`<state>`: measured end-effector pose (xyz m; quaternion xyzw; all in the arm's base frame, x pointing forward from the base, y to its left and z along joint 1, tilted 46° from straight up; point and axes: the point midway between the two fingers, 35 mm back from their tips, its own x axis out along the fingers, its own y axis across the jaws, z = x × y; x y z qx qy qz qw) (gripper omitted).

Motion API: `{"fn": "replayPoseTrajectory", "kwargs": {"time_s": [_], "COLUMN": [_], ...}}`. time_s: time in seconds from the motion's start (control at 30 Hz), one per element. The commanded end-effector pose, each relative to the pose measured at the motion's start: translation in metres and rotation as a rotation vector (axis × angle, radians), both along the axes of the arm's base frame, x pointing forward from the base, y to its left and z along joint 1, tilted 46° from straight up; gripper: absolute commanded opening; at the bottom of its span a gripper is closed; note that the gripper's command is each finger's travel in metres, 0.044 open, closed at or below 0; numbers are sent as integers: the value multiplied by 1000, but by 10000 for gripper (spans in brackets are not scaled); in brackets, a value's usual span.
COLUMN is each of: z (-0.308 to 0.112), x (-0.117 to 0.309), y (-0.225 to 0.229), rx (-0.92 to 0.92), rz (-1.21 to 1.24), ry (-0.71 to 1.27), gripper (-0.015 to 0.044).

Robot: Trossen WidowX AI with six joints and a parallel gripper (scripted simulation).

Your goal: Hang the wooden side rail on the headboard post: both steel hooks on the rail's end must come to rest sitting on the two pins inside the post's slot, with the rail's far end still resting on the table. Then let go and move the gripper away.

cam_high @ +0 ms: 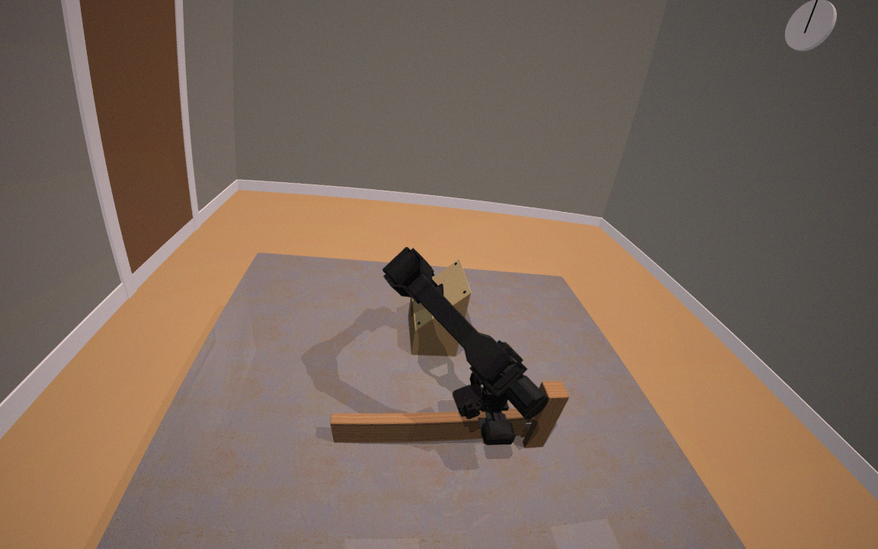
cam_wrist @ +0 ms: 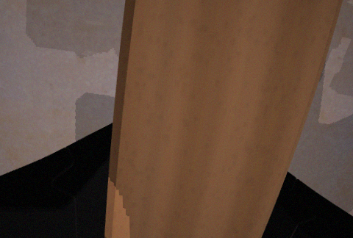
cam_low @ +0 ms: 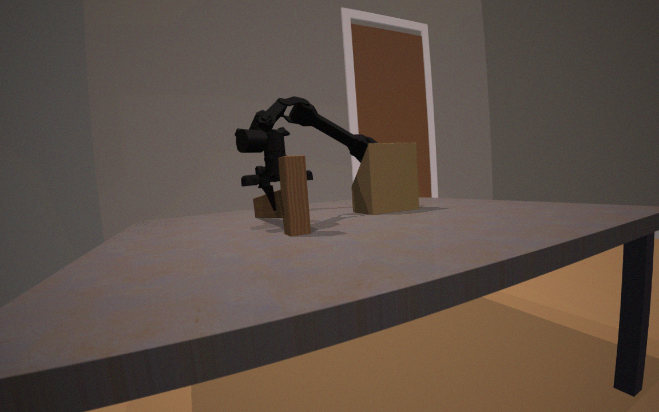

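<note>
The wooden side rail [cam_high: 394, 428] [cam_low: 264, 206] [cam_wrist: 220, 65] lies lengthwise, its far end low, on or very close to the table. My gripper [cam_high: 486, 418] [cam_low: 273, 201] is shut on the rail near its post end, one finger on each side; both fingers show at the bottom of the wrist view. The headboard post [cam_high: 549, 418] [cam_low: 295, 197] stands upright at the right in the top view. The rail's hook end is close against the post's rail-facing side. A small bit of grey metal shows in the narrow gap. The pins and slot are hidden, so I cannot tell whether the hooks sit on the pins.
A tan block-shaped base [cam_high: 437, 334] [cam_low: 393, 179] stands behind the rail, and the arm reaches over from it. The grey table [cam_high: 257, 491] [cam_low: 168, 286] bears everything; its near edge runs across the exterior view.
</note>
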<state>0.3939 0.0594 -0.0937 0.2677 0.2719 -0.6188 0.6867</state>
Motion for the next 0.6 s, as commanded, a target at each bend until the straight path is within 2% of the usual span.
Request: {"fn": "replayPoseTrajectory", "kwargs": {"time_s": [0.0, 0.57], "z": [1, -1], "x": [-1, 0], "y": [7, 8], "rx": [-1, -1], "rz": [15, 15], "ry": [-7, -7], "gripper": [0, 0]}}
